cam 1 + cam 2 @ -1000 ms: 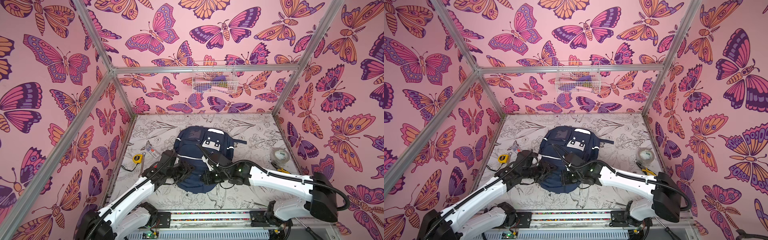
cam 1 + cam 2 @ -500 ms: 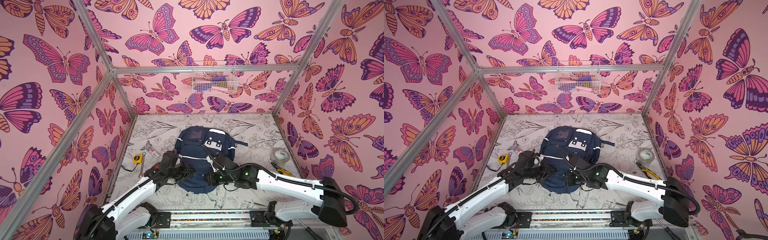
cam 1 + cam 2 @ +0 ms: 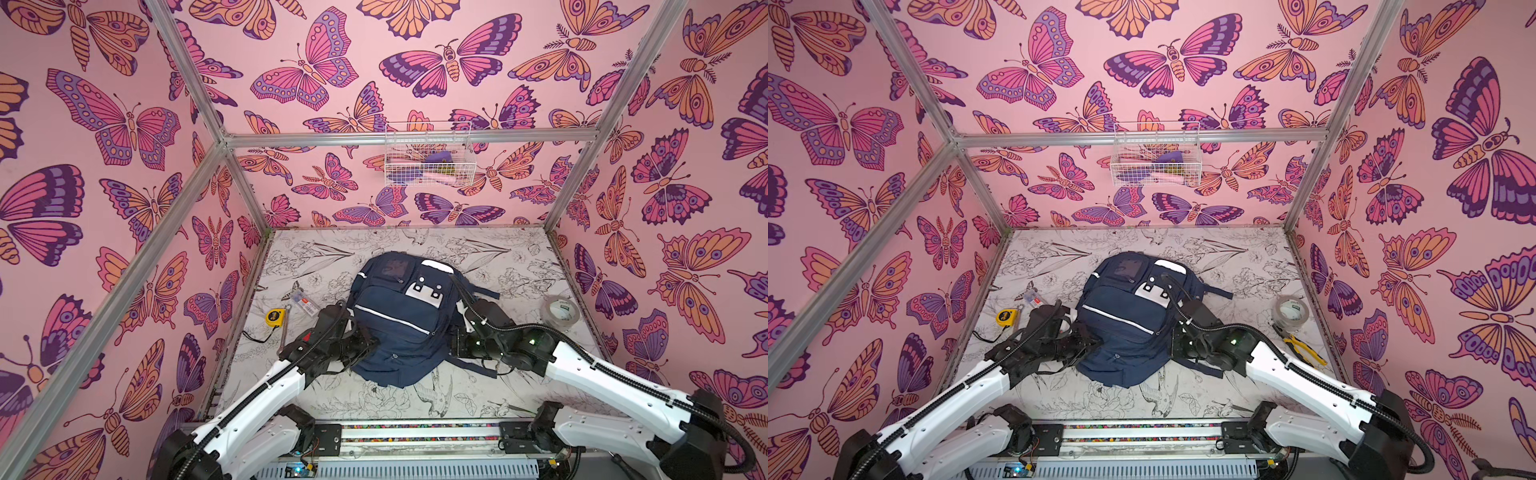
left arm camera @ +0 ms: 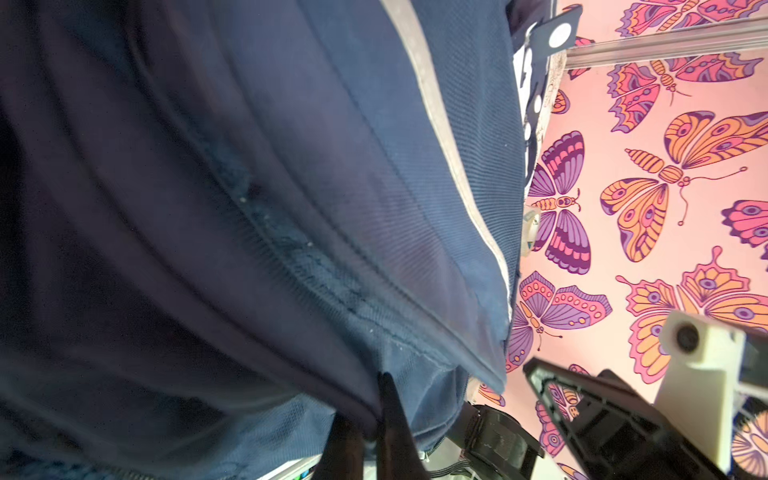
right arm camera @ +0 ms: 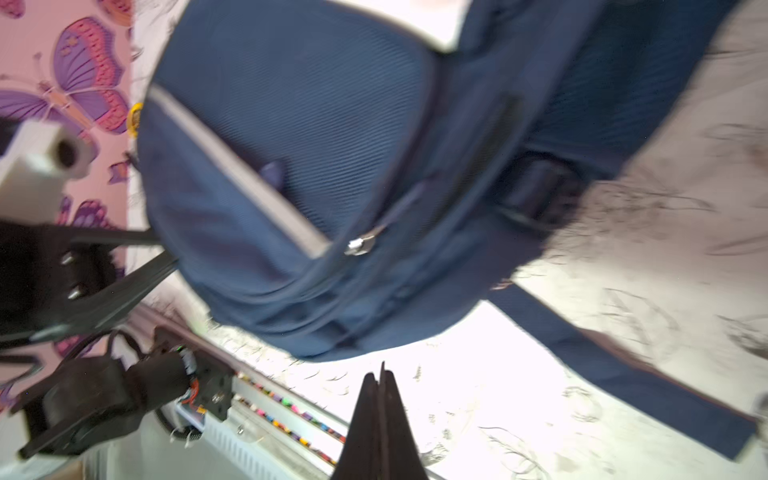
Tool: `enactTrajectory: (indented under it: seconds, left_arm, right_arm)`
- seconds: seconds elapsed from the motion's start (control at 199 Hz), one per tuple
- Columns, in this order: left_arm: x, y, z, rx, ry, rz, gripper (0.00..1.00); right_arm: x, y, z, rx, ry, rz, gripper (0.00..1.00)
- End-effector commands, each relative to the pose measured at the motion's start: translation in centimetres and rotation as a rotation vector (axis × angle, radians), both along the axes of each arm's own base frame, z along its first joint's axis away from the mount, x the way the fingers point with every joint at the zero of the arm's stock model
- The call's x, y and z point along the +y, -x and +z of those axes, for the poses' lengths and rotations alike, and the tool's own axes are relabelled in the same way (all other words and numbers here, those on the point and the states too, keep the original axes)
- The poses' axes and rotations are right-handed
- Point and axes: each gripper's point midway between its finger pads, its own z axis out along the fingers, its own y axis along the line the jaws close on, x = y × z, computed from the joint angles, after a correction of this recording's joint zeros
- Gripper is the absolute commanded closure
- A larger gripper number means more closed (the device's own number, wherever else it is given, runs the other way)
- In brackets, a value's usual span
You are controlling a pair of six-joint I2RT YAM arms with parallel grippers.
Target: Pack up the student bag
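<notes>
Bag (image 3: pixel 399 328) lying mid-surface, a claw at each flank

Navy and bulky, it is lying front-up in the middle of the surface (image 3: pixel 519 257). Its white dotted patch is sitting toward the back wall and its rounded end is pointing at the arm bases. The left claw (image 3: pixel 368 347) is pressing into the bag's lower left edge. In the left wrist view its jaws are sitting closed with a fold of blue fabric pinched between them. The right claw (image 3: pixel 454 347) is hanging just beside the bag's right side, jaws pressed together and gripping nothing. That arm's black cable (image 3: pixel 463 291) is looping over the bag's upper right corner. A strap (image 5: pixel 623 365) is trailing flat across the surface by the right claw.

Left of the bag, a yellow tape measure (image 3: pixel 275 316) and a small clear packet (image 3: pixel 303 301) are lying near the left arm. To the right, a tape roll (image 3: pixel 560 312) and yellow-handled pliers (image 3: pixel 1302 349) are sitting well apart from the bag. A wire basket (image 3: pixel 390 158) is hanging on the back wall.
</notes>
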Motion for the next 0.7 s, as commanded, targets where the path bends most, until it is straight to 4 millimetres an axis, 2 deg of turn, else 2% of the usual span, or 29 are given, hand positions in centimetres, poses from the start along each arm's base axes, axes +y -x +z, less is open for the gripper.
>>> enactTrajectory:
  seconds: [0.0, 0.1, 0.13, 0.185, 0.231, 0.256, 0.286, 0.396, 0.526, 0.627, 0.697]
  left_arm:
    - [0.7, 0.5, -0.4, -0.008, -0.042, -0.018, 1.00]
    - [0.6, 0.7, -0.5, 0.000, -0.037, -0.023, 1.00]
    - [0.6, 0.7, -0.5, 0.002, -0.033, -0.023, 1.00]
    - [0.3, 0.6, -0.1, 0.001, -0.016, -0.029, 1.00]
    - [-0.2, 0.5, 0.5, -0.005, 0.016, -0.035, 1.00]
    - [-0.6, 0.4, 1.0, -0.015, 0.043, -0.039, 1.00]
    - [-1.2, 0.2, 1.7, -0.033, 0.085, -0.048, 1.00]
    - [-3.2, -0.9, 5.7, -0.140, 0.267, -0.071, 1.00]
    - [-4.7, -1.3, 9.3, -0.224, 0.346, -0.101, 1.00]
    - [-6.1, -1.2, 10.9, -0.258, 0.377, -0.145, 1.00]
    - [-6.9, -1.2, 11.3, -0.271, 0.399, -0.155, 1.00]
  right_arm:
    - [-1.9, -0.2, -0.9, 0.032, 0.034, -0.009, 1.00]
    - [-1.7, -0.9, -1.1, 0.044, 0.030, 0.006, 0.98]
    - [-1.1, -0.9, -0.9, 0.041, 0.021, 0.044, 0.90]
    - [-0.1, -0.5, -0.5, 0.028, 0.032, 0.093, 0.68]
    - [0.8, 0.0, 0.0, -0.004, 0.074, 0.133, 0.55]
    - [1.3, 0.6, 0.3, -0.020, 0.100, 0.159, 0.44]
    - [2.0, 1.1, 0.8, -0.040, 0.129, 0.183, 0.38]
    - [4.2, 2.8, 2.6, -0.128, 0.227, 0.213, 0.39]
    - [4.7, 3.3, 3.4, -0.178, 0.316, 0.116, 0.40]
    - [4.5, 3.3, 3.2, -0.176, 0.376, 0.023, 0.39]
    - [5.0, 3.3, 3.1, -0.193, 0.388, 0.003, 0.41]
